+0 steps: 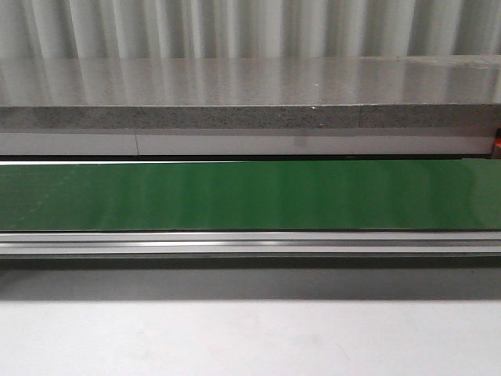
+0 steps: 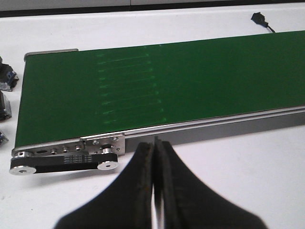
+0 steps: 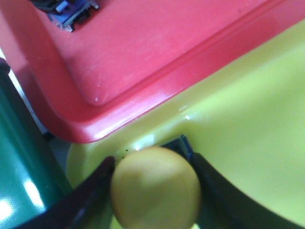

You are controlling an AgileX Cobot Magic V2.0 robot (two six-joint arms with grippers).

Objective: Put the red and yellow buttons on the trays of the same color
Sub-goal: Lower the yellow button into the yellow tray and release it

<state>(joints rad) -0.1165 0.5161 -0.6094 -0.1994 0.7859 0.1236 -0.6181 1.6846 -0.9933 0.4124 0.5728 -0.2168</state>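
Observation:
In the right wrist view my right gripper (image 3: 155, 188) is shut on a yellow button (image 3: 155, 186) with a blue base, held just over a corner of the yellow tray (image 3: 248, 124). The red tray (image 3: 143, 52) lies beside the yellow one, with a blue and black part (image 3: 66, 12) at its far edge. In the left wrist view my left gripper (image 2: 155, 191) is shut and empty above the white table, just in front of the green conveyor belt (image 2: 157, 90). Neither gripper shows in the front view. No red button is in view.
The green belt (image 1: 250, 196) crosses the front view with a metal rail (image 1: 250, 243) along its near side. A belt pulley bracket (image 2: 66, 157) sits at the conveyor's end. Dark blue parts (image 2: 5, 81) lie on the table beside that end. A black cable plug (image 2: 259, 19) lies beyond the belt.

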